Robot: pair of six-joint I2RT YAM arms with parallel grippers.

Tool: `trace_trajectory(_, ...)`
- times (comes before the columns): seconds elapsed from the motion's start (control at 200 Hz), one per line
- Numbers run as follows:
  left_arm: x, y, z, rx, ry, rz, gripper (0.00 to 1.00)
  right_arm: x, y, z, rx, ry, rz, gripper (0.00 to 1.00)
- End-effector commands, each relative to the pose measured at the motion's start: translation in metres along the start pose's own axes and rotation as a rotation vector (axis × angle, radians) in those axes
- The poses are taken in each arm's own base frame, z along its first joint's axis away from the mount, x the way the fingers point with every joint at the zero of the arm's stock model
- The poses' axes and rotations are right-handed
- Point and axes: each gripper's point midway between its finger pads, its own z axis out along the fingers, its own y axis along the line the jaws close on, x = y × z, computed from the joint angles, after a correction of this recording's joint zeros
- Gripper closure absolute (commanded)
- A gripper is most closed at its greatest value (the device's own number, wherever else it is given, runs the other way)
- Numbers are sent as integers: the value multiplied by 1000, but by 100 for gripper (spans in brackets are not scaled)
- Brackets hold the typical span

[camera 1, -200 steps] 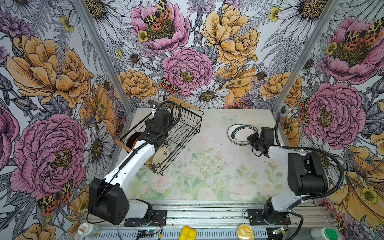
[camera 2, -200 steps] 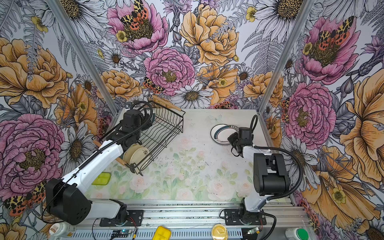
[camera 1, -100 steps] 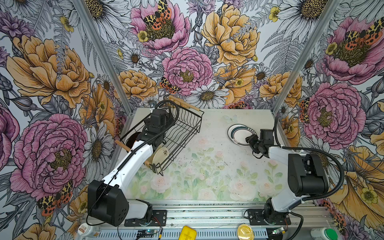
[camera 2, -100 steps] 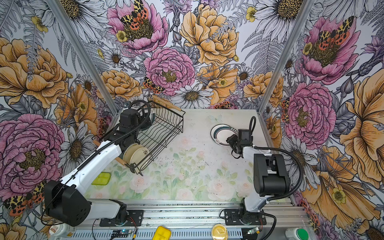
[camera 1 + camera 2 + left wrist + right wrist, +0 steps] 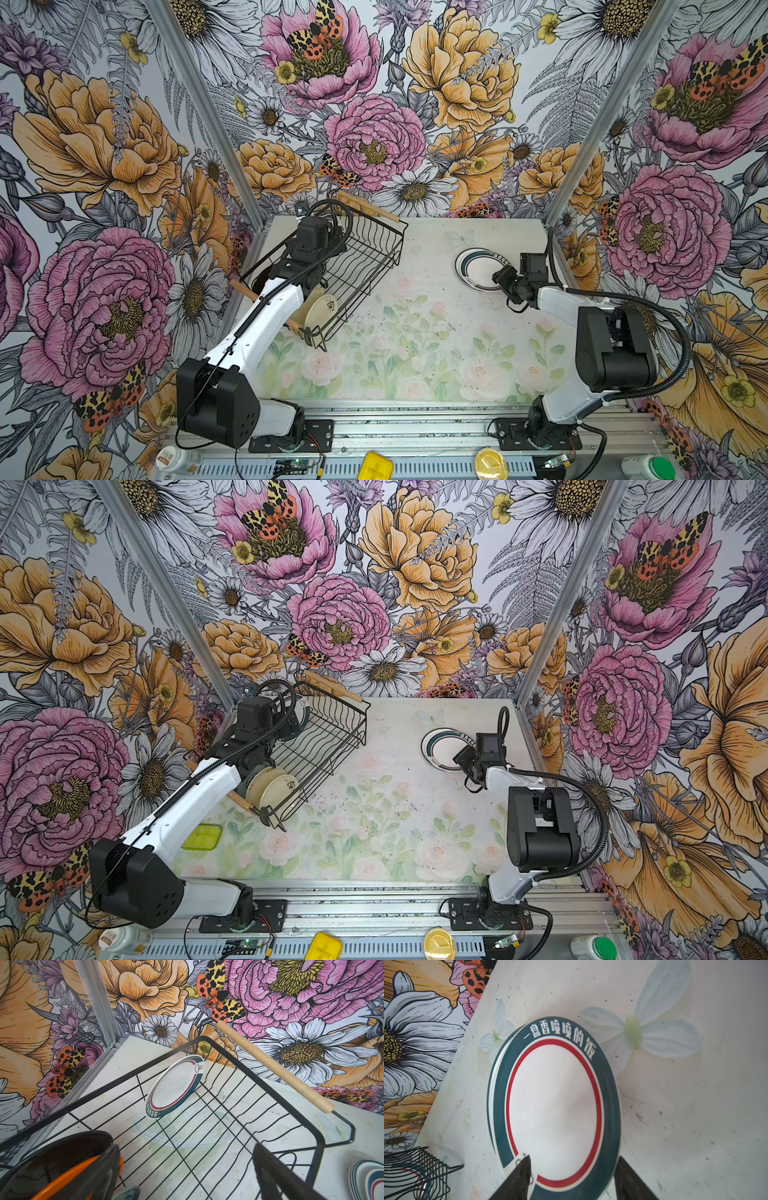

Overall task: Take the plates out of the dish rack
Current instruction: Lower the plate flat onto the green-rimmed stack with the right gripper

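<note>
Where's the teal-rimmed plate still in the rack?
Left side of a top view: the plate leans at the rack's far end, near the wooden handle.

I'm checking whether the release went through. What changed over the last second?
The right end effector opened and let go of the teal-rimmed plate, which lies flat; the jaws now stand apart at its near rim. The left end effector, open over the dish rack, edged slightly leftward in both top views. The rack and the plates in it stayed put.
</note>
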Motion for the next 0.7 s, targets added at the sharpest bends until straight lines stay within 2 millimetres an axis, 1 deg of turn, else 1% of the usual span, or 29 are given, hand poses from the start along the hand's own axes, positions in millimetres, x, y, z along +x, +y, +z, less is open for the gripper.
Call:
trace_trajectory(0.0,-5,0,1,16,19,-31,1,-3,2,6,36,1,-44,35)
trace_trajectory(0.125,-6,7,0,3,19,-46,1,-1,5,15,49,24,-64,35)
trace_trajectory(0.29,-8,12,-1,-10,20,-26,1,0,8,20,87,33,-99,34)
trace_trajectory(0.4,-5,8,0,20,39,-7,1,1,7,19,138,33,-132,34)
trace_trajectory(0.455,-2,4,1,56,57,-2,1,0,7,18,160,28,-150,34)
trace_trajectory(0.515,-1,4,3,70,68,-13,1,0,6,18,179,31,-168,33)
trace_trajectory(0.57,0,7,6,77,80,-25,1,0,7,20,185,38,-176,33)
trace_trajectory(0.585,1,3,6,103,90,-27,1,0,5,21,190,41,-176,33)
trace_trajectory(0.691,4,1,10,137,116,-40,1,2,5,25,205,56,-187,33)
